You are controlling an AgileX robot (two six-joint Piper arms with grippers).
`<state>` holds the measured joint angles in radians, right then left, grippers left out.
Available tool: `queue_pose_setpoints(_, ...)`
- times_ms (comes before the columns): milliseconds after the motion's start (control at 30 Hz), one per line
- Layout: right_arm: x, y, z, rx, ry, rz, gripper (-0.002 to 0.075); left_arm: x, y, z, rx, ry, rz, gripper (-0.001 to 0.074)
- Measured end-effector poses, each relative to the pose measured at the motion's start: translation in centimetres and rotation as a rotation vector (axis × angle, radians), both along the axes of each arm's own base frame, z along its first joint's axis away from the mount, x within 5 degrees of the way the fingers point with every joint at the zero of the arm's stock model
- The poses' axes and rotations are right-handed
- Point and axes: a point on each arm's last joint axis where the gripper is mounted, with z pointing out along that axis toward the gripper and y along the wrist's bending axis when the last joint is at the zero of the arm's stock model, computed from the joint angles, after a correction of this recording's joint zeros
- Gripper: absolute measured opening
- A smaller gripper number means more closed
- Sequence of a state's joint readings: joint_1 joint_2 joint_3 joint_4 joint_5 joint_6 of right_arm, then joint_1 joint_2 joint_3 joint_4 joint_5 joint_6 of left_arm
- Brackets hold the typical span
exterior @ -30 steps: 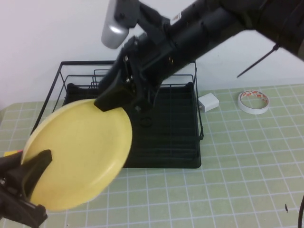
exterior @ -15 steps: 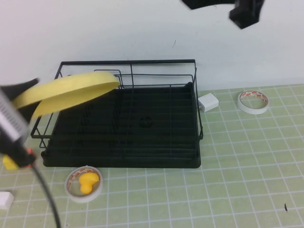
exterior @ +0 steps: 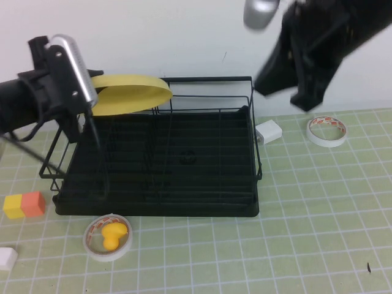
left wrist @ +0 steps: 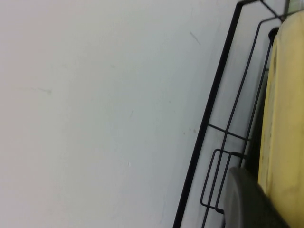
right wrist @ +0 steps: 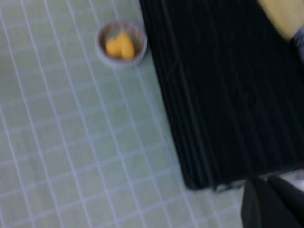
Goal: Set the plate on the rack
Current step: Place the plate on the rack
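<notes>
The pale-yellow plate [exterior: 131, 95] is seen almost edge-on, held in the air over the back left corner of the black wire rack [exterior: 184, 159]. My left gripper [exterior: 95, 101] is shut on the plate's left rim. In the left wrist view one dark finger [left wrist: 247, 199] lies against the plate [left wrist: 285, 118], with rack rails [left wrist: 213, 109] behind. My right gripper [exterior: 294, 86] is raised above the rack's back right corner, empty, with its fingers [right wrist: 273, 204] close together. The right wrist view looks down on the rack tray [right wrist: 228, 85].
A white tape roll holding a yellow duck [exterior: 109, 236] lies in front of the rack. Yellow and orange cubes [exterior: 23, 205] and a white block [exterior: 7, 258] are at the left. A white block [exterior: 268, 131] and a tape roll [exterior: 326, 131] are to the rack's right.
A second ago both grippers held the plate in front of the rack. The right gripper let go and rose to the right. The left arm carried the plate level over the rack's back left.
</notes>
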<state>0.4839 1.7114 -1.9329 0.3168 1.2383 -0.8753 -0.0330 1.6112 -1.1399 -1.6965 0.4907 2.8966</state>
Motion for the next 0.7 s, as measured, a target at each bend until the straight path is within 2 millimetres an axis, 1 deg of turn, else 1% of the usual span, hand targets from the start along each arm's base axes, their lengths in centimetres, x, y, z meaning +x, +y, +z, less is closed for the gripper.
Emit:
queue_pose_setpoints(133, 0.5, -0.5, -2.8, -0.104, 0.062, -0.051, 0.0004, 3.4, -0.1, -1.8, 0.023, 0.014, -0.009, 0.0100)
queue_pose_setpoints(233, 0.6, -0.9, -4.1, -0.160, 0.086, -0.078, 0.0003, 5.4, -0.2, -3.1, 0.032, 0.025, -0.012, 0.0100)
queue_pose_setpoints(300, 0.7, -1.1, -4.5, -0.177, 0.090, -0.087, 0.0003, 6.6, -0.2, -4.0, 0.032, 0.035, -0.012, 0.0100)
queue_pose_setpoints(367, 0.7, -1.1, -4.7, -0.186, 0.093, -0.090, 0.0003, 7.3, -0.3, -4.7, 0.032, 0.044, -0.013, 0.0100)
queue_pose_setpoints(467, 0.7, -1.2, -4.7, -0.191, 0.092, -0.091, 0.0003, 7.8, -0.2, -5.8, 0.034, 0.066, -0.011, 0.0100)
queue_pose_setpoints(700, 0.9, -1.1, -4.6, -0.179, 0.069, -0.092, 0.0002, 8.2, -0.3, -6.9, 0.035, 0.089, -0.012, 0.0100)
